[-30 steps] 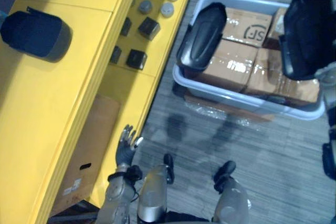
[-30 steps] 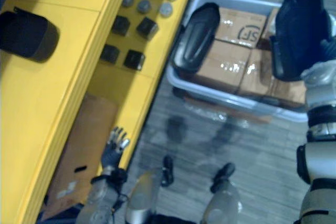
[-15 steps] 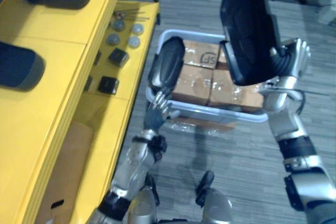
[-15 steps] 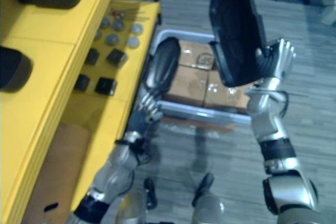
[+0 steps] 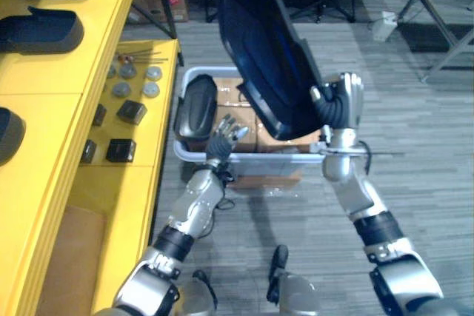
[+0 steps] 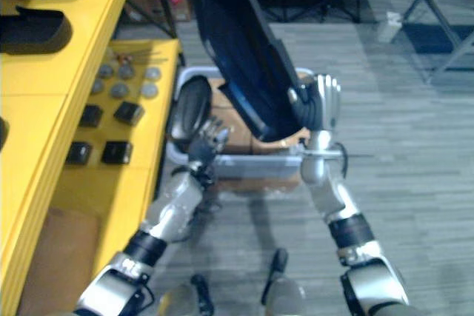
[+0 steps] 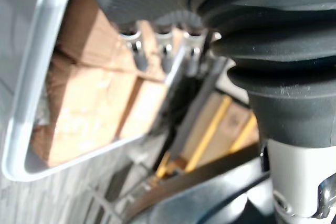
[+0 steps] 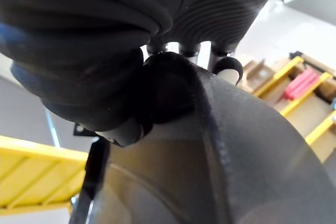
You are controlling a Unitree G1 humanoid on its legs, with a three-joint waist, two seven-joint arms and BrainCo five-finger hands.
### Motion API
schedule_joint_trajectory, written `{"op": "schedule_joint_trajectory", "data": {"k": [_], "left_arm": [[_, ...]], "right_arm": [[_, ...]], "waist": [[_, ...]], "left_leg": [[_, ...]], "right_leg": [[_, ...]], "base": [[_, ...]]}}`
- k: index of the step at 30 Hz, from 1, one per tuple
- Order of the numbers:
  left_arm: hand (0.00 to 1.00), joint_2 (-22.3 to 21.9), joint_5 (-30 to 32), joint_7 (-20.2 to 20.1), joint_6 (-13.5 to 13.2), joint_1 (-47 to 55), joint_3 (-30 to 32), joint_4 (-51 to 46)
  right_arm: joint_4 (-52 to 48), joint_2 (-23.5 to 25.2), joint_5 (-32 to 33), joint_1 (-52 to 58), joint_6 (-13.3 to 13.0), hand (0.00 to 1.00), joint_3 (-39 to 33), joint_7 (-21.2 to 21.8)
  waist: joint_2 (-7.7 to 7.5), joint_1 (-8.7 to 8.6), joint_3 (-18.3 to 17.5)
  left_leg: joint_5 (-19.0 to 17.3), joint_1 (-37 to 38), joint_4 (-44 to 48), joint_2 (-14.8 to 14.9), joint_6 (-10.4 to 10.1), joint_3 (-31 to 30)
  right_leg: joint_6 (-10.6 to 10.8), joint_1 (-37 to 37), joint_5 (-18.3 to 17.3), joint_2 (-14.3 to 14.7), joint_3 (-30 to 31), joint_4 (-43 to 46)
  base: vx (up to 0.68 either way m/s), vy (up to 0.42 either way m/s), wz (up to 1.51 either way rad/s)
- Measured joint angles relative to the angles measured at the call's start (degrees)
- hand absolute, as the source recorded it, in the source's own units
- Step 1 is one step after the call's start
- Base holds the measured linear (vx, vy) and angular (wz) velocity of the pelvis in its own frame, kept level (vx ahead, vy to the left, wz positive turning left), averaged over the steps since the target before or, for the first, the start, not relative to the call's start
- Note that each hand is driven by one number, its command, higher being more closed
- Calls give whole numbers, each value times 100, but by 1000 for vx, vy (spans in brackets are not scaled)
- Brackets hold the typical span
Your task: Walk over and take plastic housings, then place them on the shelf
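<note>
vs 0.5 s ago: view tilted up, whole scene shifted. held housing (image 5: 263, 57) lifted higher, tilted, well above the bin. right hand (image 5: 342, 105) clamped on it, fingers curled round its lower edge. left hand (image 5: 224, 135) was down by the shelf a second ago, now raised to the bin, fingers spread and relaxed, gripping nothing, just beside the lower end of second housing (image 5: 195, 107); can't tell contact. second housing leaning on cardboard boxes (image 5: 238, 105) inside grey bin (image 5: 244, 155), shelf-side end. yellow shelf (image 5: 74, 101) along the left: shelved housings (image 5: 41, 29) on top level, black blocks (image 5: 121, 149) and grey discs (image 5: 137, 72) one level down. grey plank floor (image 5: 415, 168) all round
</note>
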Motion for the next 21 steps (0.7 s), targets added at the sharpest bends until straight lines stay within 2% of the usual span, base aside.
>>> {"op": "schedule_joint_trajectory", "data": {"k": [10,18,19,21], "left_arm": [[0,-78,17,53,4,1,-6,128],[0,-106,5,94,14,20,-14,155],[100,-106,5,117,16,57,-23,156],[100,-106,1,129,22,66,-38,162]], "right_arm": [[38,248,9,276,-103,100,376,27],[66,454,26,593,-208,100,792,167],[91,468,89,622,-232,100,807,175],[156,473,156,632,-243,100,801,229]], "waist": [[-16,14,-304],[-37,26,-332],[-38,25,-332],[-38,24,-332]], "left_leg": [[4,-89,86,0,6,-110],[7,-87,89,-14,11,-122],[8,-87,90,-35,12,-126],[10,-80,89,-42,15,-144]], "right_leg": [[4,101,110,29,-105,-188],[6,113,116,22,-115,-192],[7,123,128,23,-119,-210],[12,193,182,26,-134,-316]], "base": [[-5,35,5],[0,48,1],[0,45,1],[0,47,5]]}}
